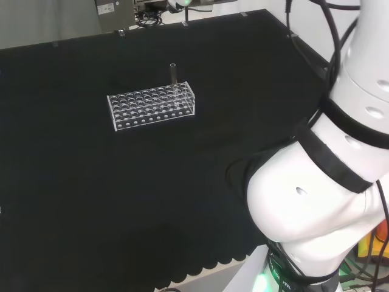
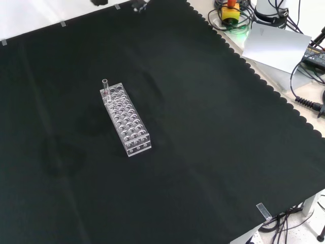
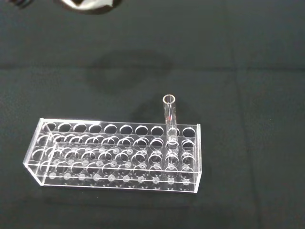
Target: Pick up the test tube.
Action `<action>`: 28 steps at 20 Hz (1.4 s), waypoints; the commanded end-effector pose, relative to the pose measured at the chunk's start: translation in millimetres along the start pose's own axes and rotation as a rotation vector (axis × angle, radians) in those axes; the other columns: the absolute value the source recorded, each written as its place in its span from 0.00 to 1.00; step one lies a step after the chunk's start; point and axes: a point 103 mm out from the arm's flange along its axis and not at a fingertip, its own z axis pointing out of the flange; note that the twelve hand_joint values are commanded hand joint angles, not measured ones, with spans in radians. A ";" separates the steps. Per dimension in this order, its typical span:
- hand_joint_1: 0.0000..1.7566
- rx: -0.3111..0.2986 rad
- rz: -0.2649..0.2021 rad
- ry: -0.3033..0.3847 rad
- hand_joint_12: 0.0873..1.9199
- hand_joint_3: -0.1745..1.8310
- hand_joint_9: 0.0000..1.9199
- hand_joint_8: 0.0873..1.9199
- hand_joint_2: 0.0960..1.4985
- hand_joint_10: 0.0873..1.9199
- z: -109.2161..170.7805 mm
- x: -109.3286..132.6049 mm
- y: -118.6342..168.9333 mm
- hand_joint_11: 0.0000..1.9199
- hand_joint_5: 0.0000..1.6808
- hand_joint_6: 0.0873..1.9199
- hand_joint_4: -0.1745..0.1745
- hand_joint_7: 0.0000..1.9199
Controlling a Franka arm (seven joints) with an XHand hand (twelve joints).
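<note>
A clear test tube (image 1: 173,72) is standing upright in a clear test tube rack (image 1: 152,106), in a hole near the rack's end. In the head view the tube is sitting at about 1 o'clock from the rack's middle; in the front view, at about 11 o'clock. The rack is resting on the black-clothed surface (image 2: 203,127). I cannot tell how my fingers are standing; what may be my hand (image 3: 90,5) is showing as a pale blur in the wrist view.
</note>
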 end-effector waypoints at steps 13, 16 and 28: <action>0.48 0.149 0.013 -0.059 0.80 0.41 0.20 0.40 0.45 0.44 72.3 14.5 75.9 0.11 0.23 0.00 0.18 0.24; 0.48 0.169 0.022 -0.061 0.80 0.41 0.21 0.40 0.45 0.43 82.0 10.3 85.1 0.12 0.24 0.00 0.18 0.25; 0.50 0.247 0.030 -0.086 0.79 0.43 0.27 0.39 0.43 0.40 117.7 5.3 110.4 0.12 0.30 0.00 0.17 0.35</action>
